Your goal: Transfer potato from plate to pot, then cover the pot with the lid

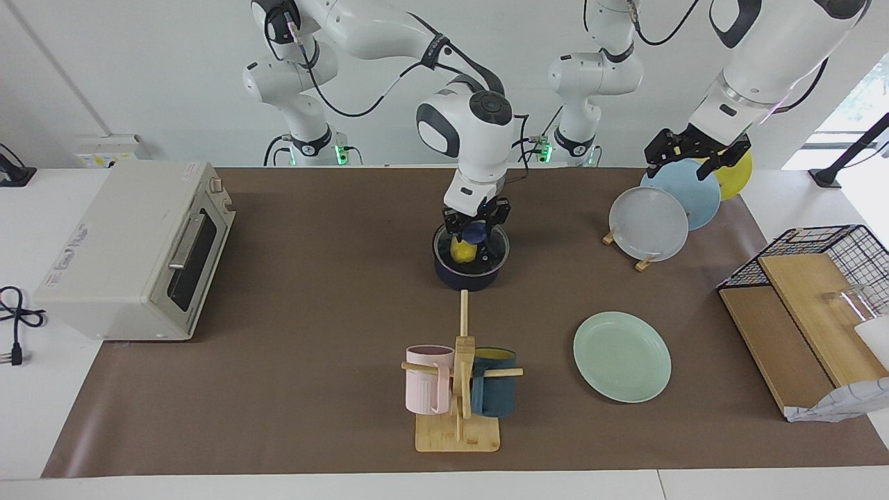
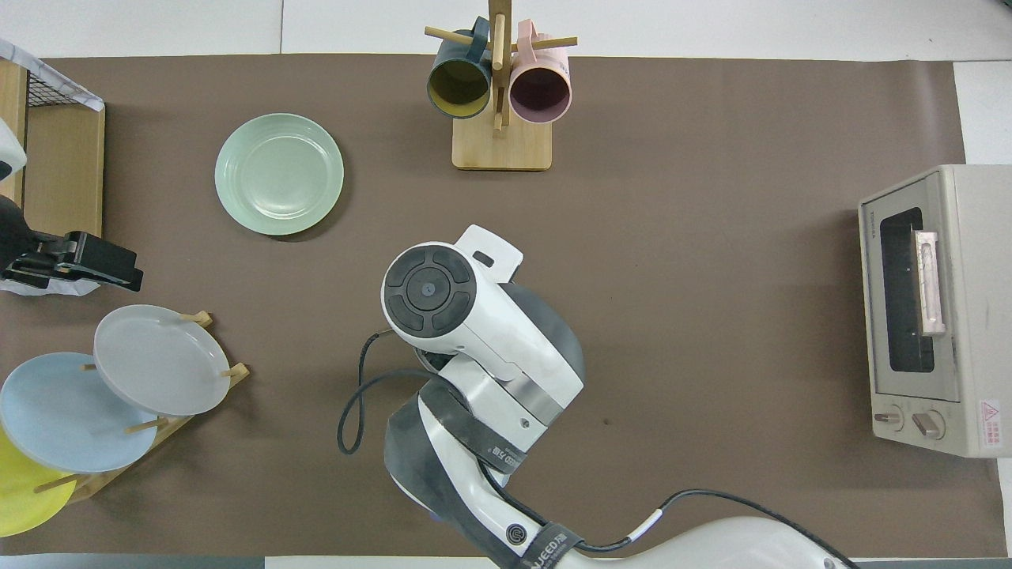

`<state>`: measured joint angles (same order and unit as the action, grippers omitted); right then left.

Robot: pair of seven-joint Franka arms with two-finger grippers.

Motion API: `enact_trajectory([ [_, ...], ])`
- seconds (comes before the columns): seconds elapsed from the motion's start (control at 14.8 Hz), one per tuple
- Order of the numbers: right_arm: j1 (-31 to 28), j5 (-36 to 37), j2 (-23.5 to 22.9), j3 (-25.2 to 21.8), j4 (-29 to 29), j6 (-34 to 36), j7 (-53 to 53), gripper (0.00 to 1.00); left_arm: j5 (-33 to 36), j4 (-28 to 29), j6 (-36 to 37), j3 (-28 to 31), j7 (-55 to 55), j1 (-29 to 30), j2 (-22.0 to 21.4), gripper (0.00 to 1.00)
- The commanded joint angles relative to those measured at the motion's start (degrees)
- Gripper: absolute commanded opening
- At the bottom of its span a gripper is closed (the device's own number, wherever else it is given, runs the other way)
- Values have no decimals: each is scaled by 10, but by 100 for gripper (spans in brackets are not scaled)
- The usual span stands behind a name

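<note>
Near the middle of the table, on the brown mat: the pot, dark blue, with the potato inside it, yellow and lumpy. On top of the pot: the lid, clear glass with a blue knob in the centre. Right on that knob: the right gripper, pointing straight down, fingers pinched tight on the knob. From above, all of this hidden under the big white right arm.

Toward the left arm's end of the table, farther from the robots than the pot: the plate, pale green, flat on the mat, with nothing on it. Same plate from above.

Up over the rack of standing plates: the left gripper, fingers spread wide, holding nothing, waiting in the air.

Farther from the robots than the pot: a wooden mug stand with a pink mug and a dark teal mug hanging on it.

At the right arm's end of the table: a small white oven, door shut.

At the left arm's end: a wire basket with wooden boards.
</note>
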<state>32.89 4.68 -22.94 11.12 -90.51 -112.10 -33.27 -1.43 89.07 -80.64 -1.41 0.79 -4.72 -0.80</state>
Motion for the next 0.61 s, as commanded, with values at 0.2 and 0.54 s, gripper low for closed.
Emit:
enact_trajectory([
  [0.2, -3, 9, 5, 0, -9, 6, -14, 0, 6, 5, 3, 11, -9, -4, -2, 100],
  [0.54, -3, 7, 5, 0, -7, 8, -14, 0, 9, -2, -36, 8, -9, -2, -2, 100],
])
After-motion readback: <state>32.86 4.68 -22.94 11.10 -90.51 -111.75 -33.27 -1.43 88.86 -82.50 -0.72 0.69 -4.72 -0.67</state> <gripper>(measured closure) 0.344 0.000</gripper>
